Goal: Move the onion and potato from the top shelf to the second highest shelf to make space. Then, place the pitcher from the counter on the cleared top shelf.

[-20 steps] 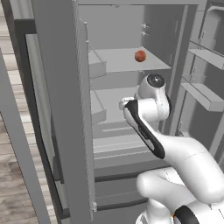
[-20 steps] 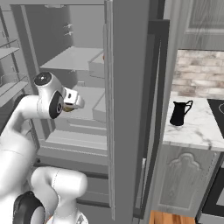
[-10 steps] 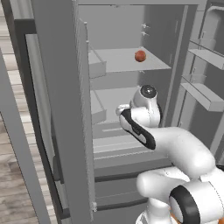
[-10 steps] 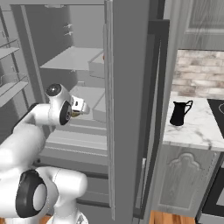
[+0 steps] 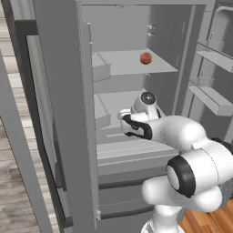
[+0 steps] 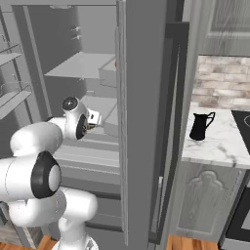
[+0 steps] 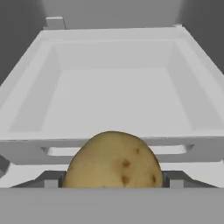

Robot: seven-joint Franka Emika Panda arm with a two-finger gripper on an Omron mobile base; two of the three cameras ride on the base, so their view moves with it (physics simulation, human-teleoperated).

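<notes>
1. Left base view. Onion (image 5: 145,58) sits alone toward the right of the top shelf (image 5: 132,63), well apart from the arm. The arm reaches into the open fridge at the level below, hand end toward the second highest shelf (image 5: 102,119). Judgement: the potato transfer is in hand, the onion untouched.

2. Right base view. Pitcher (image 6: 199,126) stands upright on the counter (image 6: 222,144), right of the fridge. Its turn comes last. The hand is inside the fridge, at the lower level.

3. Hand view. Potato (image 7: 113,160) fills the space between the finger tips, the gripper (image 7: 113,179) spread wide around it. It looks clamped rather than loose, though contact at the pads is hidden. Ahead lies a pale tray-like compartment (image 7: 113,100) with a slotted front wall (image 7: 52,151), just beyond the potato.

4. Handling advice. Carry the potato over the slotted front, lower it onto the flat floor, then part the jaws only once it rests, as a round item may roll. Withdraw straight back.
</notes>
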